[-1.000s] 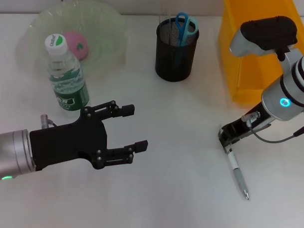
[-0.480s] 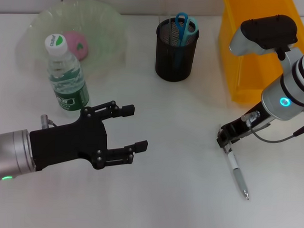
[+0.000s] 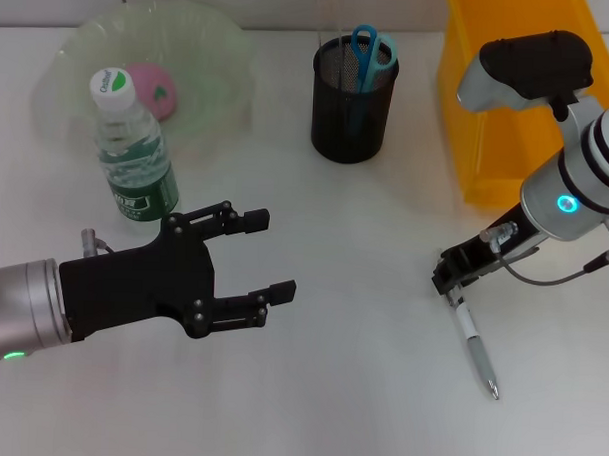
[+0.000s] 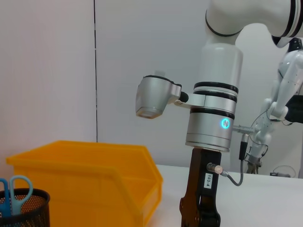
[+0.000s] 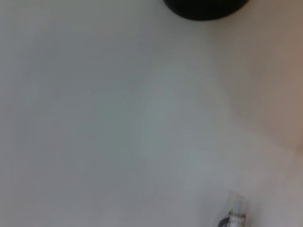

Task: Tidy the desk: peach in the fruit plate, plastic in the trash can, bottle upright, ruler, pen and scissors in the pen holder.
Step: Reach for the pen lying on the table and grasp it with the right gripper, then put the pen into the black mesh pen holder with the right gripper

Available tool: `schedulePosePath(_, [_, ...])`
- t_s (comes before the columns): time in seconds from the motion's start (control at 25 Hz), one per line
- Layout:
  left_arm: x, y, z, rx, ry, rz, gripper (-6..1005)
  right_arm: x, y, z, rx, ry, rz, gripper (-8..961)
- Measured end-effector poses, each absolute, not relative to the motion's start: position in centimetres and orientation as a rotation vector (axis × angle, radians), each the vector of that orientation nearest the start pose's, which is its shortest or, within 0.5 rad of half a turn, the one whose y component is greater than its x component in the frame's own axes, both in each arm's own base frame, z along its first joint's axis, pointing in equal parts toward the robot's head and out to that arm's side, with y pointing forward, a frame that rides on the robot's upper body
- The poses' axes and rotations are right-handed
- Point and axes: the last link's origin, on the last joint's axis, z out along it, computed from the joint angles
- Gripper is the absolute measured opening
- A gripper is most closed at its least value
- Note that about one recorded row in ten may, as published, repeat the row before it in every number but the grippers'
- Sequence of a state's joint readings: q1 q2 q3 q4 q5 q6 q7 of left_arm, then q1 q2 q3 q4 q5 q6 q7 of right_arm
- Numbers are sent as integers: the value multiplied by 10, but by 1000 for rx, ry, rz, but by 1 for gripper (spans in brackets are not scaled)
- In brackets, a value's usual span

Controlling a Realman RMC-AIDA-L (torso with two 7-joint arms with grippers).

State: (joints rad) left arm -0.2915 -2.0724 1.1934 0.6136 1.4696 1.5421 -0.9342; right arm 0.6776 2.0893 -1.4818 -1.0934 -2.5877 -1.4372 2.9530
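A silver-and-white pen (image 3: 476,344) lies flat on the white desk at the right. My right gripper (image 3: 453,280) is down at the pen's upper end, touching or just above it. One end of the pen shows in the right wrist view (image 5: 234,210). My left gripper (image 3: 271,257) is open and empty, hovering over the desk at the left. The black mesh pen holder (image 3: 354,90) holds blue-handled scissors (image 3: 369,48). The bottle (image 3: 132,147) stands upright. The pink peach (image 3: 154,88) lies in the green plate (image 3: 215,55).
The yellow bin (image 3: 509,105) stands at the back right, close behind my right arm; it also shows in the left wrist view (image 4: 85,175). The bottle stands just beyond my left gripper. The desk between the two grippers is bare.
My right gripper has edged very slightly to the left at the pen's end. The left arm and all objects have not moved.
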Motion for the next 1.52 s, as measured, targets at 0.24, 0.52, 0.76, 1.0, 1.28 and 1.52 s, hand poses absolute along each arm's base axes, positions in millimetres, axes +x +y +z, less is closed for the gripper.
schedulePosePath(0.24, [-265, 266, -36, -2702, -202, -909, 795, 199, 357, -48, -2346, 1430, -533, 255])
schedulePosePath(0.52, [-265, 266, -36, -2703, -202, -909, 794, 198, 356, -50, -2355, 1413, -546, 225])
schedulePosePath(0.76, [-266, 266, -35, -2703, -201, -907, 794, 197, 356, -52, -2363, 1397, -560, 199])
schedulePosePath(1.0, [-266, 266, -35, -2703, -201, -907, 794, 196, 354, -55, -2378, 1367, -588, 201])
schedulePosePath(1.28, [-266, 266, -35, -2703, -203, -907, 794, 191, 352, -51, -2393, 1339, -563, 135])
schedulePosePath(1.52, [-266, 266, -35, -2702, -198, -908, 795, 170, 357, -27, -2477, 1329, -315, 132])
